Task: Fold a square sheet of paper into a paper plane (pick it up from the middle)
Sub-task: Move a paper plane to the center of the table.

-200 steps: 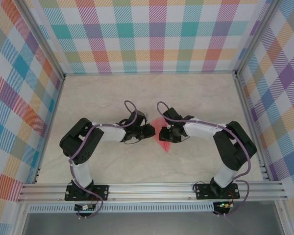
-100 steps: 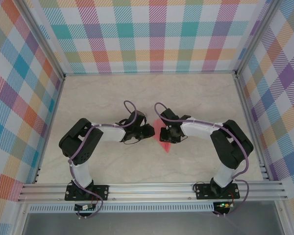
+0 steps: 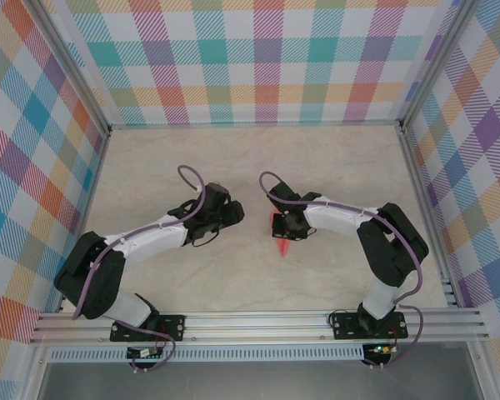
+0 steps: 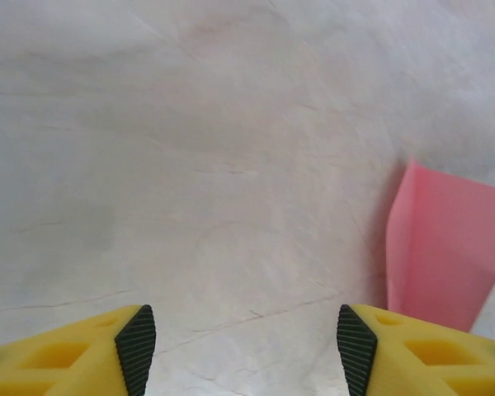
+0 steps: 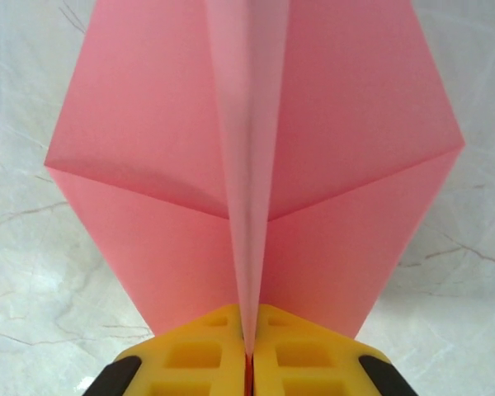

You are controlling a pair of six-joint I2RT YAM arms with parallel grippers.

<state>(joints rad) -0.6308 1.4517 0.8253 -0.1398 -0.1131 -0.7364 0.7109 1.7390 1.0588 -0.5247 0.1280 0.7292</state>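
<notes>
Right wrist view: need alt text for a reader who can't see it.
The right gripper, its yellow jaws shut together, pinches the centre crease of the folded pink paper partway along. The paper spreads to both sides in a kite-like shape with diagonal creases, a pale marbled table behind it.

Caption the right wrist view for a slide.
Right gripper shut on the centre crease of the pink paper plane, marbled table behind.
</notes>
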